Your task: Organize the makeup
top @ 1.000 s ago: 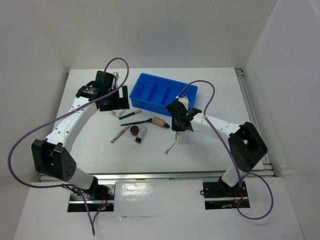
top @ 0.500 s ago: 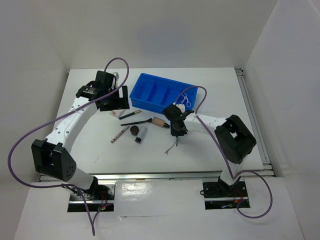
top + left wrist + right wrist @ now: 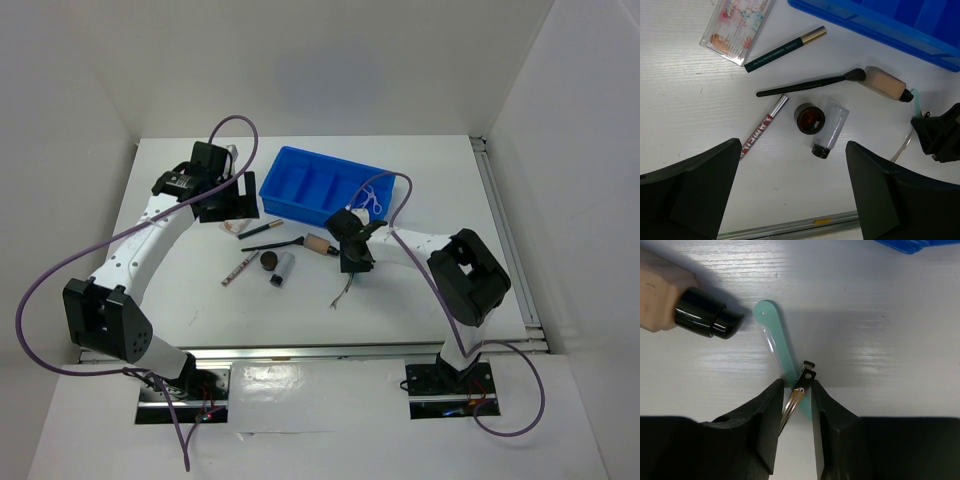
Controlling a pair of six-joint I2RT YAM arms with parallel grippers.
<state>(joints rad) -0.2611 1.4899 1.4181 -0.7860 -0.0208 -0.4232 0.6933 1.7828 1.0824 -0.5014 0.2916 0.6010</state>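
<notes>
Makeup, loose on the white table, as seen from the left wrist:
- Pinkish packet, upper left of the frame, lying flat.
- Dark green pencil with a gold end, just right of the packet, slanted.
- Black brush, below the pencil, its bristles touching the beige tube at centre right.
- Red-and-silver pencil, lower left of centre.
- Brown round pot, centre, touching the clear grey cylinder, whose black cap points down-frame.
- Pale green tool and metal tweezers, centre of the right wrist frame, near the tube's black cap.

Right gripper: fingers closed in on the tweezers, the green tool running under them.

Left gripper: fingers spread wide, holding nothing, high above the table.

Blue compartment tray: upper right of the left wrist frame, beside the tube; no makeup seen in its visible part.
</notes>
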